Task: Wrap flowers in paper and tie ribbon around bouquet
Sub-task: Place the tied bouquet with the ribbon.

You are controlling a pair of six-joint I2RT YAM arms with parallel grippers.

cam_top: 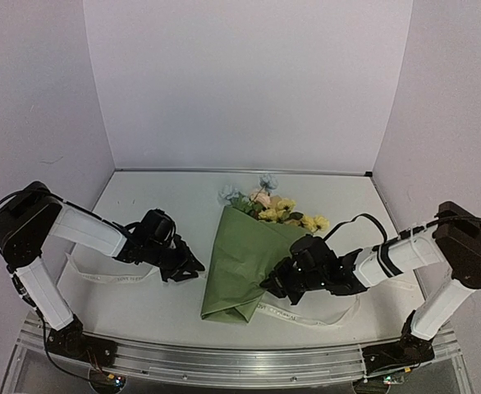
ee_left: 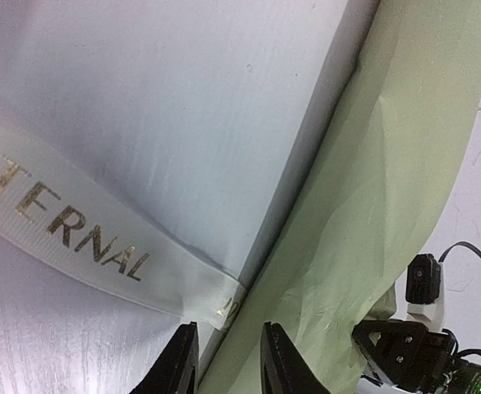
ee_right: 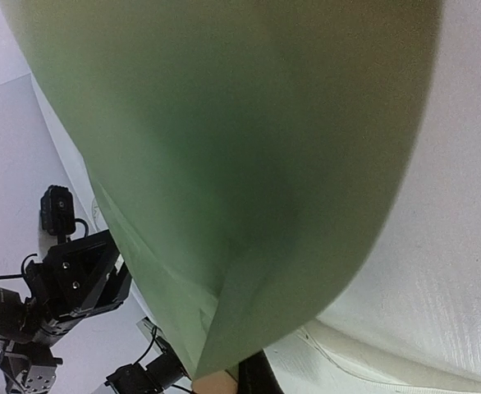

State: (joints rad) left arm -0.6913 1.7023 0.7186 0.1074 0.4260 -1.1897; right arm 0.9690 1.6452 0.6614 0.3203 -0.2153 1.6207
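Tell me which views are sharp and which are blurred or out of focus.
Top external view: even light, sharp, only soft shadows. Left wrist view: sharp, the gold letters on the ribbon read clearly. Right wrist view: the green paper is very close, blurred, dark in its middle.

One sheet of paper (cam_top: 239, 263) folded into a cone, one bunch of flowers (cam_top: 275, 208), one ribbon (cam_top: 109, 278), two grippers, left gripper (cam_top: 190, 268) and right gripper (cam_top: 272, 285), one table (cam_top: 154, 201).
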